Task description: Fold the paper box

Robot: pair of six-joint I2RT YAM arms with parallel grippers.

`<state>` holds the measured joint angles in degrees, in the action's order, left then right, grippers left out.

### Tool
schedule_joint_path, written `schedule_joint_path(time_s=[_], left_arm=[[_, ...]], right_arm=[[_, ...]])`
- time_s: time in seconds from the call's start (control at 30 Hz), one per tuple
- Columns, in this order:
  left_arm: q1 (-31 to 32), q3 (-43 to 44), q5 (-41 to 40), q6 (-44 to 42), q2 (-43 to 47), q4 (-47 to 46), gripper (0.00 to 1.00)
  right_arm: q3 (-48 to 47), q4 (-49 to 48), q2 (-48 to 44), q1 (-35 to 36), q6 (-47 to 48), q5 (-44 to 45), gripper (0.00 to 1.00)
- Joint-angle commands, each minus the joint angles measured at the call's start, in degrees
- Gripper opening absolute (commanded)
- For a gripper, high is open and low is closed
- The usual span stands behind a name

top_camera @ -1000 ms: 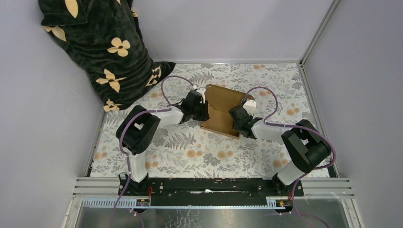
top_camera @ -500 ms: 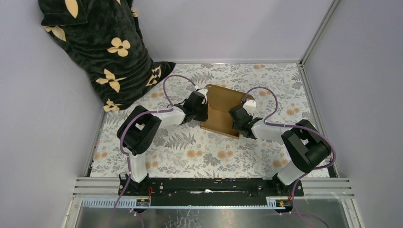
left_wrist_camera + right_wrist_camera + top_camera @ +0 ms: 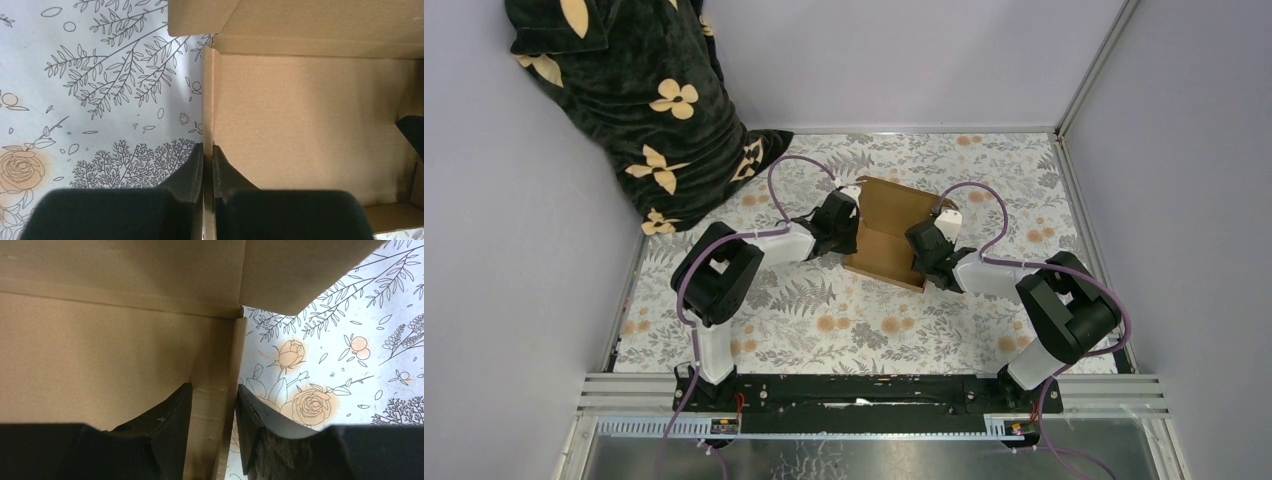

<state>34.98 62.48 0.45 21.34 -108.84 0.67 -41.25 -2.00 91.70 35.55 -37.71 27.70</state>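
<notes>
From above, the paper box sits half-formed on the flowered table, towards the far middle, with one arm at each side. The left gripper is at its left wall and the right gripper at its right wall, probably so that both side walls stand upright together while the rest is folded. At this range the jaws cannot be read, and the arms' wrists cover the spots where they meet the cardboard. A dark flowered cloth fills the far left corner and touches nothing. In the left wrist view the fingers are almost together, pinching the thin upright edge of the left wall, one outside over the table and one inside over the box floor. The far flap runs out of frame at the top, and a dark shape at the right edge is too cut off to name. In the right wrist view the fingers stand partly apart, straddling the thicker right wall. The wall leaves open space between them, so they do not clamp it yet. The near end of the box is hidden behind the gripper body.
</notes>
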Motion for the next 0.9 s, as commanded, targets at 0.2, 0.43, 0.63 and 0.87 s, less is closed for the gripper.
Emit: schedule_joint_path(time_s=[0.2, 0.43, 0.63, 0.87], left_arm=[[3.18, 4.58, -6.60, -3.30, -2.23, 4.00, 0.05], [5.83, 7.16, -13.34, -4.99, -4.10, 7.26, 0.05], [7.63, 7.59, -18.39, -5.70, -5.11, 8.02, 0.04], [8.72, 7.54, -21.54, -6.44, -5.72, 7.61, 0.04]], right_arm=[[0.25, -0.18, 1.38, -0.07, 0.01, -3.37, 0.44], [0.84, -0.37, 0.54, -0.06, 0.00, -3.29, 0.44], [1.74, -0.24, -0.82, -0.04, 0.01, -3.36, 0.44], [1.74, 3.94, -6.03, -0.02, 1.95, -3.19, 0.60]])
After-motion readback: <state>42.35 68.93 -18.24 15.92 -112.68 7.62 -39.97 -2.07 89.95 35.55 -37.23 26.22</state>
